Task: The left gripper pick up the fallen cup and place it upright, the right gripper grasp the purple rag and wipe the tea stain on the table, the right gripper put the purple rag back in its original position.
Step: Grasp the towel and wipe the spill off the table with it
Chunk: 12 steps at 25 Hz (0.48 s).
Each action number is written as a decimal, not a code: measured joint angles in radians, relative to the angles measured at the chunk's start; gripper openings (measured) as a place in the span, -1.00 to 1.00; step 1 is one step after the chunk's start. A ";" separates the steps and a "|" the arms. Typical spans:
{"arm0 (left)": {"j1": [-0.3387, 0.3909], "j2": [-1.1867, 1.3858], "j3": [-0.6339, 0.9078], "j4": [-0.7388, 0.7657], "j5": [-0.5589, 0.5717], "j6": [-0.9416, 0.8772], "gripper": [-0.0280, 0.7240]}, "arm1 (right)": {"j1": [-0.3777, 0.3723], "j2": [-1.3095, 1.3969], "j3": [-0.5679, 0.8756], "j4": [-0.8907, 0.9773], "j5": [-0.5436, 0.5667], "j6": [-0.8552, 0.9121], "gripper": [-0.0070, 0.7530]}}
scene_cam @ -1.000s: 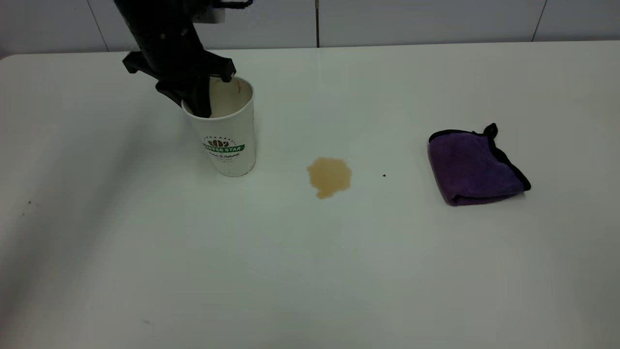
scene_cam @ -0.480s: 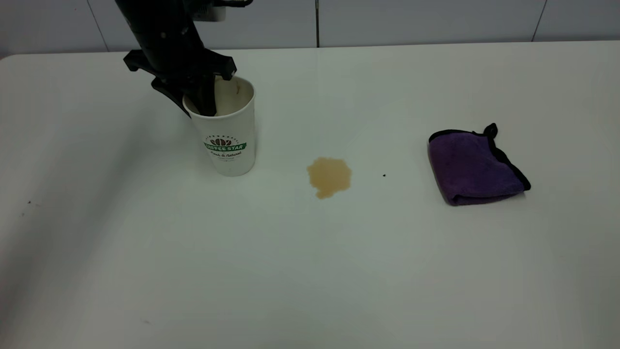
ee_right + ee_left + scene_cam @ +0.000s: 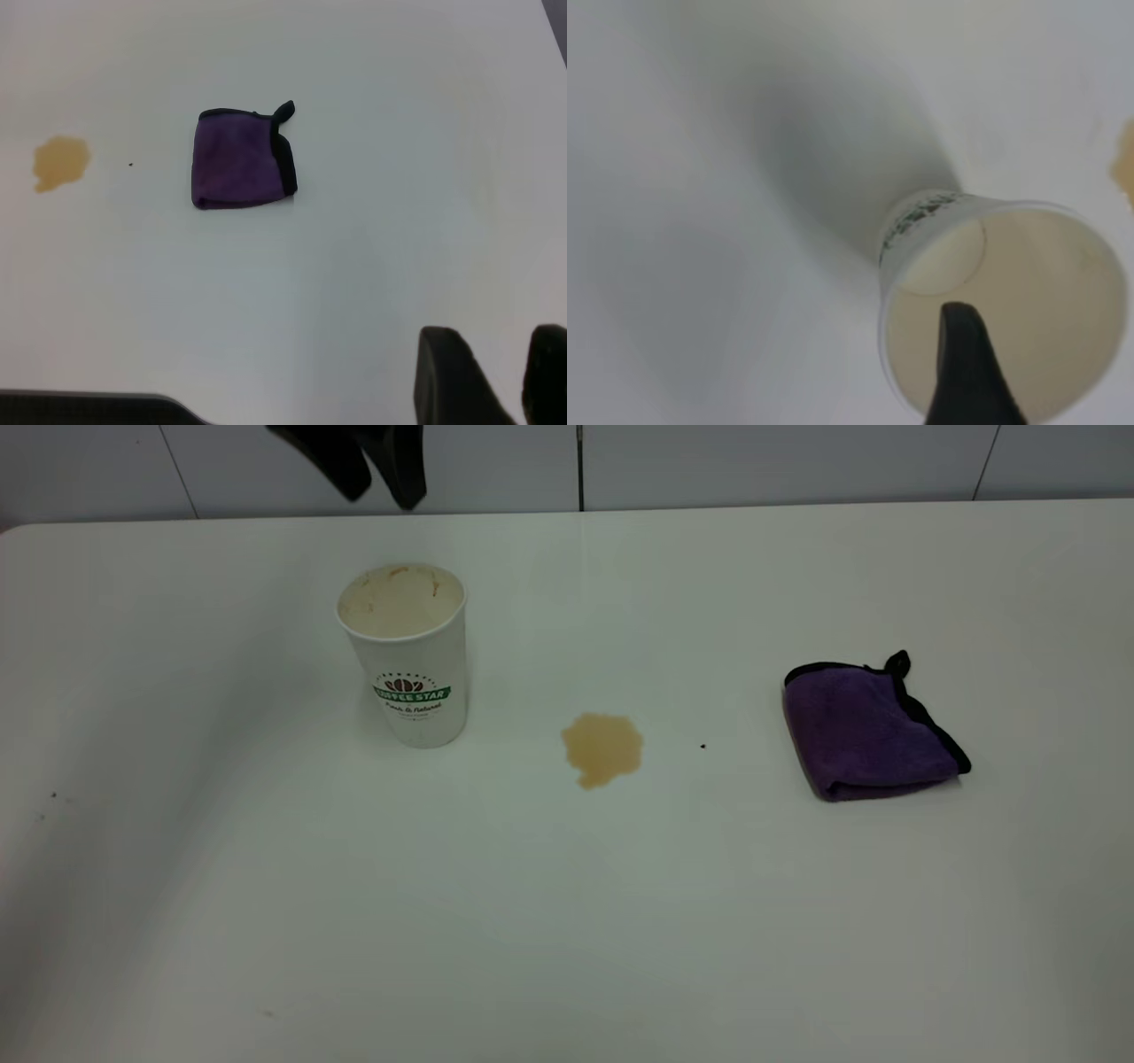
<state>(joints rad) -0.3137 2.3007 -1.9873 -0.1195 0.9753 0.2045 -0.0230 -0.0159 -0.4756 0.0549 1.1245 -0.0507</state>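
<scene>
The cup stood upright at the far left of the white surface, its brown-smeared inside showing, with the left gripper high above it at the far edge, jaws apart and holding nothing. By that showing, the first step looked done, and the wiping step fell to the right gripper, which hung high over the near right of the surface, well apart from the rag; its two fingertips showed a narrow gap and held nothing. The rag lay folded at the right, the stain between it and the cup, a dark speck just right of the stain. The next move likely called for a descent onto the rag and a firm pinch of its plush fold. Both grippers were cut off: the exterior view caught only the left fingertips, and the right arm was absent from it.
</scene>
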 joint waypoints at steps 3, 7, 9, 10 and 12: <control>-0.028 -0.094 -0.033 0.020 0.082 -0.005 0.37 | 0.000 0.000 0.000 0.000 0.000 0.000 -0.36; -0.059 -0.244 -0.044 0.021 0.190 -0.016 0.37 | 0.000 0.000 0.000 0.000 0.000 0.000 -0.36; -0.073 -0.317 -0.044 0.030 0.190 -0.038 0.37 | 0.000 0.000 0.000 0.000 0.000 0.000 -0.36; -0.080 -0.352 -0.044 0.042 0.190 -0.047 0.37 | 0.000 0.000 0.000 0.000 0.000 0.000 -0.36; -0.092 -0.413 -0.039 0.069 0.190 -0.074 0.37 | 0.000 0.000 0.000 0.000 0.000 0.000 -0.35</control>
<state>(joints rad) -0.4053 1.8872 -2.0260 -0.0509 1.1649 0.1303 -0.0230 -0.0159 -0.4756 0.0549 1.1245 -0.0507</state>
